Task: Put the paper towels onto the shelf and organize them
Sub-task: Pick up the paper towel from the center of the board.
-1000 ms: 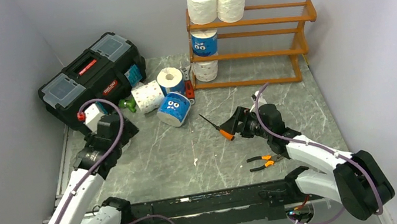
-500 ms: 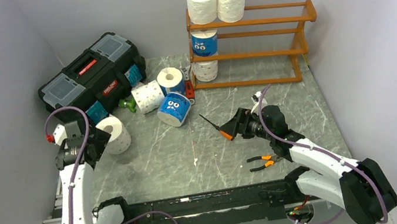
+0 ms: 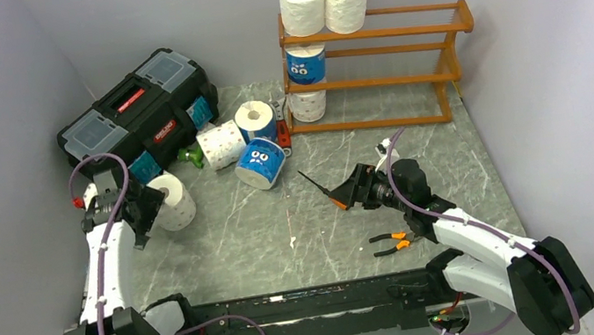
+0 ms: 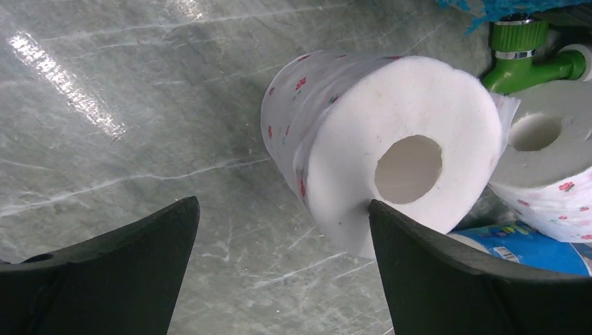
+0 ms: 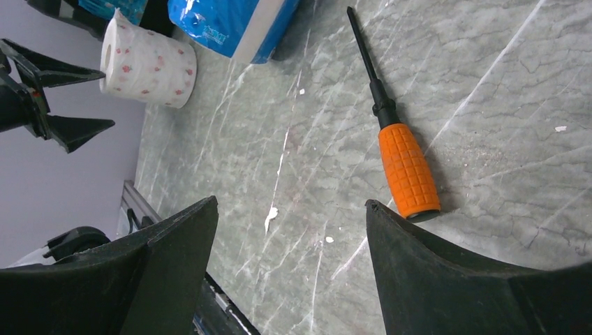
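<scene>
Left hand (image 4: 283, 202), fingers spread wide and gripping nothing, faces a white paper towel roll (image 4: 391, 139) standing upright on the desk (image 4: 139, 105), just ahead and close to one finger. Right hand (image 5: 292, 206), also spread, hovers near an orange-handled screwdriver (image 5: 408, 167). The wooden shelf (image 3: 380, 35) carries four more rolls (image 3: 303, 4).

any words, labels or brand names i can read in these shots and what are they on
No text here reads clearly.
black toolbox: white lettering on a red front label, too small to read
blue-wrapped roll: white print on the wrapper, blurred
blue wrapper at the edge of the left wrist view: small print and a barcode-like patch, too small to read
</scene>
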Controlling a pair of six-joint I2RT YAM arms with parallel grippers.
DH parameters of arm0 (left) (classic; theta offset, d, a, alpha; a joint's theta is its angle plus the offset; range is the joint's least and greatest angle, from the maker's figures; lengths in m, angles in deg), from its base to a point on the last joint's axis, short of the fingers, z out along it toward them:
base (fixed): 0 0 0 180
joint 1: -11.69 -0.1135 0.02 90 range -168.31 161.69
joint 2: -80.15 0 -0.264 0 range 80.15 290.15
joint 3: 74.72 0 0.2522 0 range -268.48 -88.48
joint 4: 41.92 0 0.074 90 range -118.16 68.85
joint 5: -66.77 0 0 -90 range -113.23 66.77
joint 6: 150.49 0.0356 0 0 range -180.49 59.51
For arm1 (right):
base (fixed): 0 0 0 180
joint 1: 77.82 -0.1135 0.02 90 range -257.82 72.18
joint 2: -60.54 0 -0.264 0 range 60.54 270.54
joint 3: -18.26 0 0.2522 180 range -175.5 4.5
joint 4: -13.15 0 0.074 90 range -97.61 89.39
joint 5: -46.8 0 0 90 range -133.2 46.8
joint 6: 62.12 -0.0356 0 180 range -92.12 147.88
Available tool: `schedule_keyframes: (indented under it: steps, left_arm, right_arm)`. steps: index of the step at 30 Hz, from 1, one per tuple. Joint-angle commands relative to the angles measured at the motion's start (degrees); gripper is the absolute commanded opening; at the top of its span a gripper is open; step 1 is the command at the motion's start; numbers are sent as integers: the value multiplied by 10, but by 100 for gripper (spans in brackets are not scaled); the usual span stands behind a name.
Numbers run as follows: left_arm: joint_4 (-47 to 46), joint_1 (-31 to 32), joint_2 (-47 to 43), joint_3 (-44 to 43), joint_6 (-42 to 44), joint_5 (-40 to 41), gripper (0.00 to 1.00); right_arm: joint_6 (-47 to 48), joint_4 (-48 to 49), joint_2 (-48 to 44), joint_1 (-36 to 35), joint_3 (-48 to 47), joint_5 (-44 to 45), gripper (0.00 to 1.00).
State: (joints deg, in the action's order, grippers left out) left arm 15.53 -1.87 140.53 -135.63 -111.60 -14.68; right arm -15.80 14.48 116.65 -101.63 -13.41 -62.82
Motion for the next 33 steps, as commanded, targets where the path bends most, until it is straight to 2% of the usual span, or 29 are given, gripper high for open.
schedule_keyframes:
  steps: [1,18,33]
  left_arm:
    - [-26,-4,16,-37,-13,-14,97]
    - [-37,-5,35,-54,-9,5,96]
    - [-71,-5,57,-35,-9,-20,81]
  right_arm:
    - [4,28,-15,0,5,2,79]
    - [8,30,-14,0,6,4,80]
    - [5,31,-9,0,7,7,79]
